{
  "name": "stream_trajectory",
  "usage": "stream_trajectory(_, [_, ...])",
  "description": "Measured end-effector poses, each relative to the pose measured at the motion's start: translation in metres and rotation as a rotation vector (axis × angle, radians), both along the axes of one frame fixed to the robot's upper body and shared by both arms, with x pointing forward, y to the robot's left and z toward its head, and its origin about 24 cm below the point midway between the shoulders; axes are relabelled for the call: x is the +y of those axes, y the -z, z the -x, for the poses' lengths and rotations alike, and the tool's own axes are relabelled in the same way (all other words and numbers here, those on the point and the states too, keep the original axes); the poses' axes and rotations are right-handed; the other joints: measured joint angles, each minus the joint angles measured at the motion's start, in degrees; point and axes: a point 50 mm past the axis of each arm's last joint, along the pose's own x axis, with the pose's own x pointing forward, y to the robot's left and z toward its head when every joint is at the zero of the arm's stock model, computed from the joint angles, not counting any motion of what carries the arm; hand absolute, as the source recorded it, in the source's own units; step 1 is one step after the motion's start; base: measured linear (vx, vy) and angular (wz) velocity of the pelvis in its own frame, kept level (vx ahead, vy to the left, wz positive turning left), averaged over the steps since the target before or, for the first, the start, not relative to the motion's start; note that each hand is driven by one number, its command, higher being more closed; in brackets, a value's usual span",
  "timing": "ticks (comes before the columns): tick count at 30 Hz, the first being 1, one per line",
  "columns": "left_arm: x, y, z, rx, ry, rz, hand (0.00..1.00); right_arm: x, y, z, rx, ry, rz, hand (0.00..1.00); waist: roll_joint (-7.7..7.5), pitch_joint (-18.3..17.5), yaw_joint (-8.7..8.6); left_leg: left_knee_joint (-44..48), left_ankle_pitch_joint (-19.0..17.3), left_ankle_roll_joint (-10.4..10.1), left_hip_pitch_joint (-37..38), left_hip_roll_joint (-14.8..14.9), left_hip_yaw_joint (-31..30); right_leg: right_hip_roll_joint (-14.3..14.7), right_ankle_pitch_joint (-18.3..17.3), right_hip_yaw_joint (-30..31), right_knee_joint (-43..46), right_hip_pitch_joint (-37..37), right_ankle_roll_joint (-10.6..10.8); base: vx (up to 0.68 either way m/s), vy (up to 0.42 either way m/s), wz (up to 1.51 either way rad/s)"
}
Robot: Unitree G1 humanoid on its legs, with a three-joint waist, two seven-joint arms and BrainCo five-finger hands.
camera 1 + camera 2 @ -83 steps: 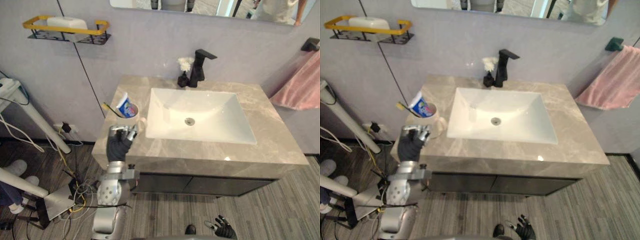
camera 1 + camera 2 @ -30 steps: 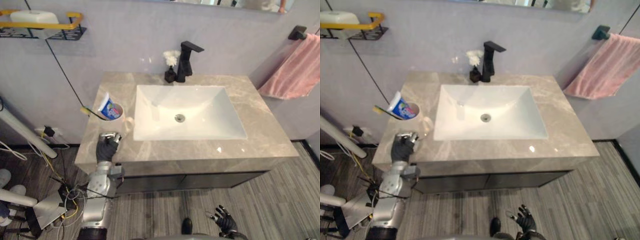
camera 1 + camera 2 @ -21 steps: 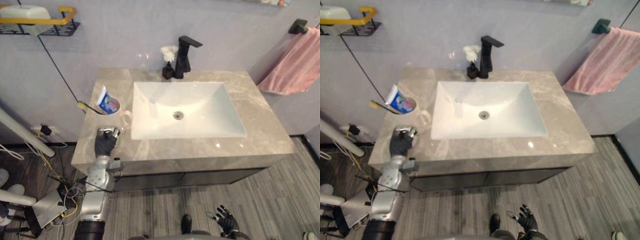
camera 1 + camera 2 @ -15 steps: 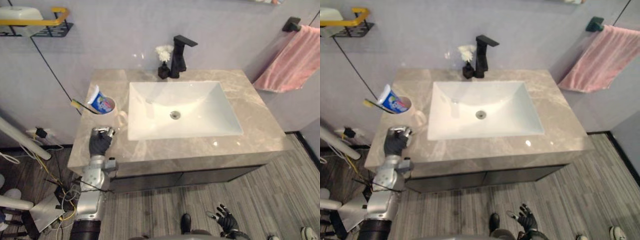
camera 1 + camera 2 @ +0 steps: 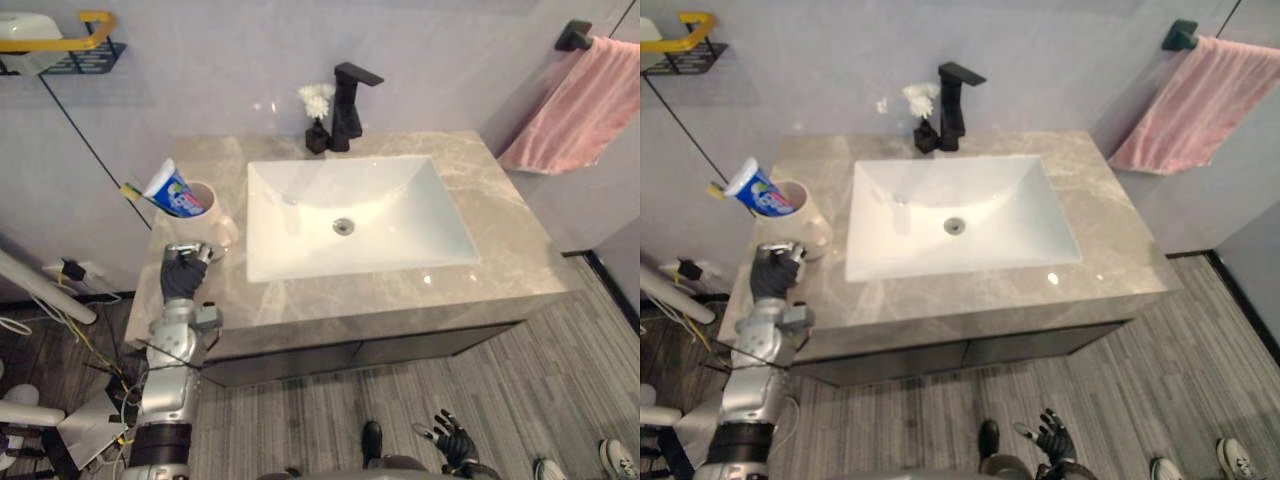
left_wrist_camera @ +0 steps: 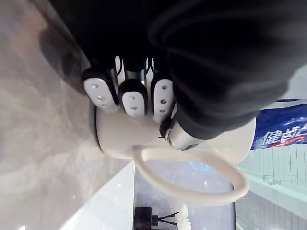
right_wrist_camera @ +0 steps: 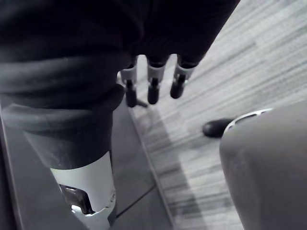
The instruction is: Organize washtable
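The cream ceramic mug (image 5: 208, 214) stands on the grey marbled countertop (image 5: 505, 225) just left of the white rectangular basin (image 5: 300, 235). A blue-and-white toothpaste tube (image 5: 170, 188) and a yellow-ended toothbrush (image 5: 131, 190) lean out of it, away from the basin. The left hand (image 5: 183, 276) sits on the near side of the mug, further from the basin's back wall. Its fingers (image 6: 133, 98) are curled close together at the mug's lower wall, not wrapped round it and not through the looped handle (image 6: 192, 189).

The main risk, as I judge it, is a knock: curled knuckles pushing forward could slide or tip the mug. The tube and brush already lean outward, so their weight would pull it over the counter edge farthest from the basin. The handle juts toward the basin, and the thumb lies near it, so a careless sweep could snag it and spin the mug.

Whether the fingertips actually touch the mug cannot be told. The dark cover hides the palm and most of the thumb, and the mug's base is screened by the fingers. The brush's head sticks out of the mug. The right hand (image 7: 152, 82) hangs low, well in front of the basin, with its fingers straight and apart, holding nothing
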Motion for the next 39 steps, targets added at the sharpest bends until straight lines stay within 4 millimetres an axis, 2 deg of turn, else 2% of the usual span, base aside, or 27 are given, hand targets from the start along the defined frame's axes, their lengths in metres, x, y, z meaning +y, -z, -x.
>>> stream_trajectory(7, [0.004, -0.008, -0.004, -0.022, -0.015, -0.022, 1.00, 0.000, 0.000, 0.001, 0.003, 0.002, 0.001, 0.00, -0.01, 0.01, -0.05, 0.01, -0.07, -0.08, -0.46, 0.02, 0.71, 0.16, 0.10, 0.79, 0.00, -0.87, -0.08, -0.01, -0.011, -0.05])
stream_trajectory(16, [0.007, -0.005, -0.007, -0.005, -0.025, -0.020, 1.00, 0.000, 0.001, 0.004, 0.010, 0.004, 0.001, 0.00, -0.05, 0.02, -0.05, 0.20, -0.18, 0.06, -0.40, -0.07, 0.93, 0.09, 0.28, 1.04, 0.00, -0.86, -0.08, 0.00, 0.000, 0.00])
stream_trajectory(39, [0.012, -0.021, -0.021, -0.046, -0.058, -0.032, 1.00, -0.001, 0.002, 0.011, 0.026, 0.010, 0.001, 0.00, -0.54, 0.32, -0.07, 0.18, -0.24, 0.04, -0.79, -0.11, 2.09, 0.21, 0.54, 2.21, 0.01, -1.76, -0.09, 0.00, -0.003, -0.02])
